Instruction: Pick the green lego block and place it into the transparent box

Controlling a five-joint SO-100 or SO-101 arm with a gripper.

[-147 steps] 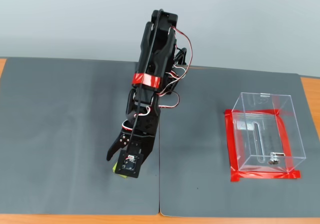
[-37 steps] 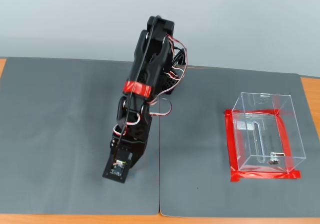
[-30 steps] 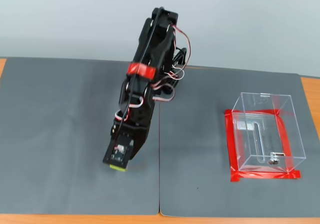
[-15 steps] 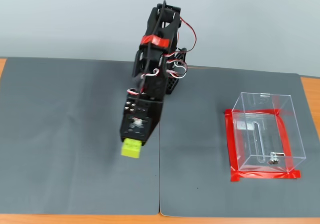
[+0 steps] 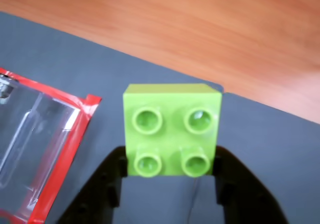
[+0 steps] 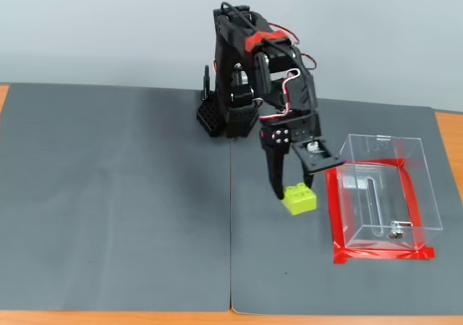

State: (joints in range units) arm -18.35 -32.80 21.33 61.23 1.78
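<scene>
Transport step — gripper (image 6: 295,197) clamped on green lego block (image 6: 299,199), held above the mat just beside transparent box (image 6: 385,187). Next: clear the near wall, then release inside.

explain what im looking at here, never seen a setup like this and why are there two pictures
This is a small black robot arm standing on a grey mat that lies on a wooden table. One picture comes from a still camera looking down at the whole scene. The other comes from a camera on the arm's wrist, looking out past its two-finger gripper. The gripper is shut on a small lime-green square plastic brick with four round studs, held off the mat. Beside it sits a clear plastic rectangular box, edged with red tape. In the wrist view, the brick fills the middle and a corner of the box shows at the left.
</scene>
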